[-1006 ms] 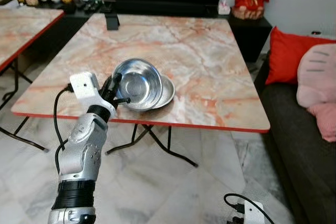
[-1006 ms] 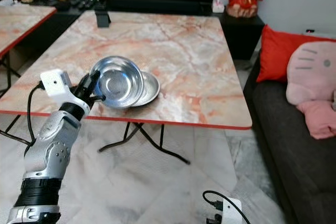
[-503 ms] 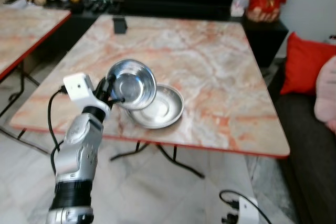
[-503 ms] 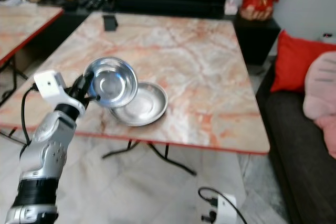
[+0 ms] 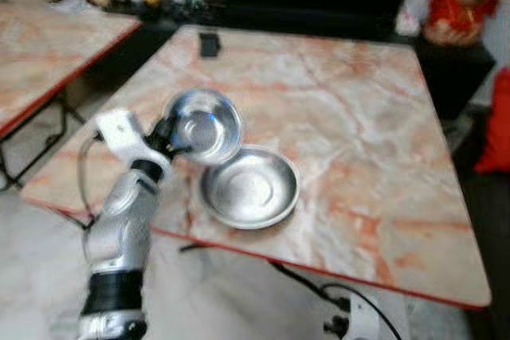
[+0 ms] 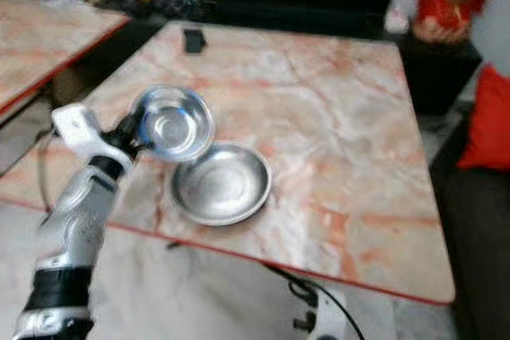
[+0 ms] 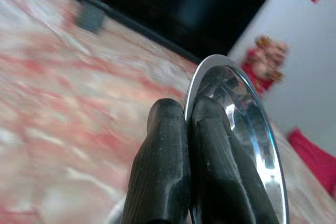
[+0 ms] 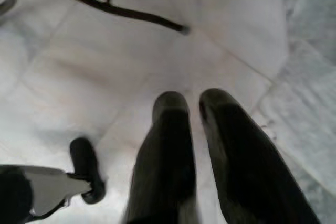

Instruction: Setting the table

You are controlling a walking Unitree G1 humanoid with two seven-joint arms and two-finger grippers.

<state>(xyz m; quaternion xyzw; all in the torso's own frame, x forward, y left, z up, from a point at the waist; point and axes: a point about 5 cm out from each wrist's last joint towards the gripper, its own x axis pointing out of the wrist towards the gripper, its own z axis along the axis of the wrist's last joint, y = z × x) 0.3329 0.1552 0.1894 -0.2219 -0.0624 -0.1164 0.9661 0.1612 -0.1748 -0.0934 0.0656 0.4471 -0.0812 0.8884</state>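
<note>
The left gripper (image 5: 171, 134) has a steel bowl (image 5: 203, 126) pinched by its rim, both black fingers (image 7: 163, 166) pressed tight on either side of the thin metal edge. The bowl is tipped up on its side, its hollow facing the room, and sits above the marble table (image 5: 351, 109) near the table's front left part. Just beside it, lower and to the right, a steel plate (image 5: 249, 189) lies flat on the tabletop, not far from the red front edge (image 5: 239, 248). The two look close at their rims; whether they touch, I can't tell through the blur. Beyond the plate the tabletop runs open toward the far side, with a small dark block (image 5: 209, 44) near the back edge. The right gripper (image 8: 191, 109) hangs low over the pale tiled floor (image 8: 105, 66), its fingers a narrow gap apart, holding nothing, with a black table leg (image 8: 105, 8) crossing ahead of it.
</note>
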